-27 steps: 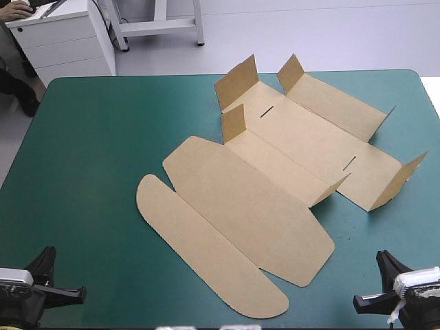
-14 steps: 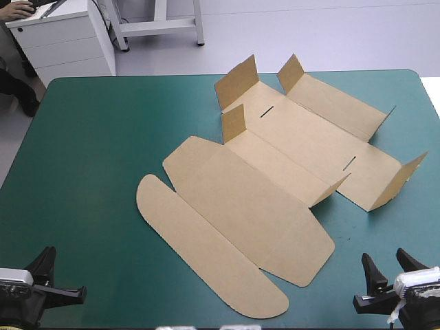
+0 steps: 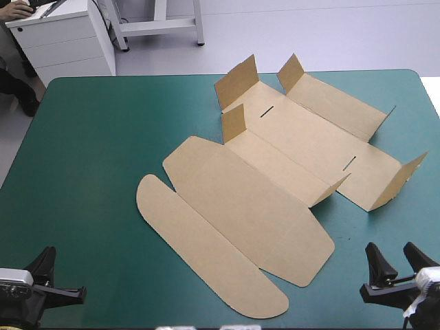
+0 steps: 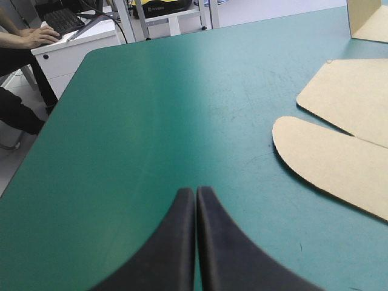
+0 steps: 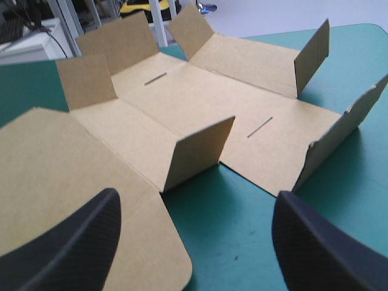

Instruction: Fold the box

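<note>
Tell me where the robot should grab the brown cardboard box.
Grip the nearest upright flap of the brown cardboard box, coming straight in from the robot's right with the open right gripper. It stands up off the flat sheet, so the black fingers can straddle it.

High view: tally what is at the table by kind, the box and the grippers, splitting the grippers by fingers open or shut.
Brown box, one cut sheet with some flaps raised: 1
Fingers shut, the left gripper: 1
Fingers open, the right gripper: 1
Total: 3
</note>
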### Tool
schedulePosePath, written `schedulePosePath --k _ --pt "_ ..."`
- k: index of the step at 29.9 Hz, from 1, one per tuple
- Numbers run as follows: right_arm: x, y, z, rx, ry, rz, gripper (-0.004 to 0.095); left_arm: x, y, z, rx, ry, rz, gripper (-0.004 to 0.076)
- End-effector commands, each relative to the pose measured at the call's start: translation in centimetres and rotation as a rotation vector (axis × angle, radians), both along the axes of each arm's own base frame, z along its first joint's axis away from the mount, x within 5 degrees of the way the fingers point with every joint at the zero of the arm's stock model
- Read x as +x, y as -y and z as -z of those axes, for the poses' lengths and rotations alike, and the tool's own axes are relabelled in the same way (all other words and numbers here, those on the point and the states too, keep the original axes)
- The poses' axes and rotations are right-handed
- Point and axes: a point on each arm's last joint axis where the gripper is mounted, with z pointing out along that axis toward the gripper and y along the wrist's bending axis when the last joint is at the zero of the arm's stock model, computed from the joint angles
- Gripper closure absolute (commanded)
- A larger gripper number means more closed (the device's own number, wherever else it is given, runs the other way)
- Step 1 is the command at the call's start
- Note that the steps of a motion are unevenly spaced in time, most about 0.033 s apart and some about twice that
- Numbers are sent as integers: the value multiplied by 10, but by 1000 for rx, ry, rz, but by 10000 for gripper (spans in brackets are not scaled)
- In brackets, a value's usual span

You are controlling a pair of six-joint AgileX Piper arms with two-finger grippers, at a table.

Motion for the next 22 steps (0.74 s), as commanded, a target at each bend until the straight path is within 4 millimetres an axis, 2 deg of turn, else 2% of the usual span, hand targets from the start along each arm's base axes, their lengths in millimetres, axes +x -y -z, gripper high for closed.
schedulePosePath --k 1,5,12,17,22 --pt "13 1 -34 97 70 30 255 -4 0 -15 -13 113 16 734" --pt "42 -1 -51 238 -79 53 255 -4 1 -15 -9 112 22 734" --pt "112 -12 -75 483 -305 52 255 -4 1 -15 -12 112 23 734" --pt "152 -18 -74 589 -422 46 255 -4 1 -15 -12 112 23 734" --pt "183 -19 -54 675 -558 121 255 -4 1 -15 -12 112 23 734"
